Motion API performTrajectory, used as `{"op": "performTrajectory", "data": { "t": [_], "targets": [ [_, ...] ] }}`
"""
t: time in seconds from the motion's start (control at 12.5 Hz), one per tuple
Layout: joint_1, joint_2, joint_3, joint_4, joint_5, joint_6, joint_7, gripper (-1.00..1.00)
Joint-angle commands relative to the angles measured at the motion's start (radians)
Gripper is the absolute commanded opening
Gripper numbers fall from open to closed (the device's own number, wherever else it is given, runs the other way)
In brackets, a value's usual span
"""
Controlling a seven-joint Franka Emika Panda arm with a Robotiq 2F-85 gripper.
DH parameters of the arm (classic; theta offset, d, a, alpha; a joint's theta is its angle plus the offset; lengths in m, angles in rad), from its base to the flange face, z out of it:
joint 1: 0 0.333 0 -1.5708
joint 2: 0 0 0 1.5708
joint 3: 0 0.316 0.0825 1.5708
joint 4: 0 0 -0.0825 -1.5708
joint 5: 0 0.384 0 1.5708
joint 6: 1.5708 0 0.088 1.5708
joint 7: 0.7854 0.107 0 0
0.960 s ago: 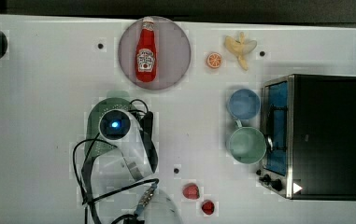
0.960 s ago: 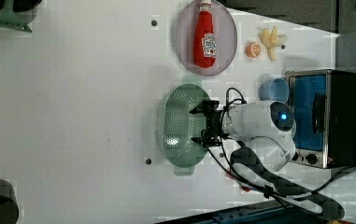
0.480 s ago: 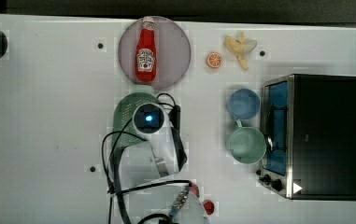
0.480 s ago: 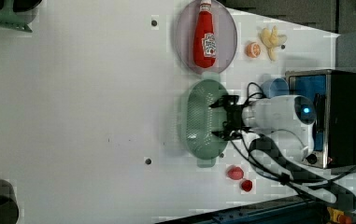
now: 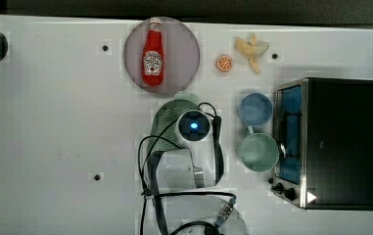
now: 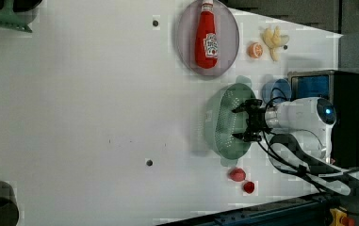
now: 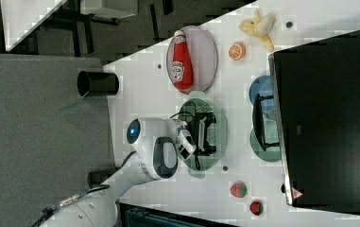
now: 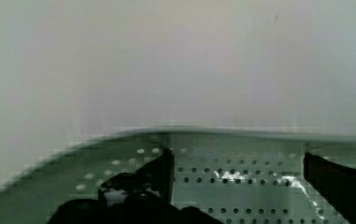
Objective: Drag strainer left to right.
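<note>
The gripper reaches down into the strainer, its 2 black fingers spread wide apart inside the perforated bowl, clamping nothing. The strainer sits directly under and around the gripper on the white table. In the top view, the green mug and the blue mug stand near the gripper on the top view's right, with the toaster oven just beyond them. The plate carrying the ketchup bottle lies near the gripper toward the top view's upper edge. 2 strawberries lie close by, toward the left view's lower edge.
</note>
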Motion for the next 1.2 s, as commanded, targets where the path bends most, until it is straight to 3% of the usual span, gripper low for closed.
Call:
{"op": "performTrajectory", "data": {
  "t": [0.08, 0.8, 1.2],
  "targets": [
    [-0.018, -0.008, -0.02, 0.035, 0.009, 0.024, -0.147, 1.0],
    [-0.039, -0.021, -0.1, 0.042, 0.009, 0.053, -0.281, 1.0],
    [-0.04, -0.234, -0.021, 0.057, 0.01, -0.056, -0.592, 1.0]
  ]
}}
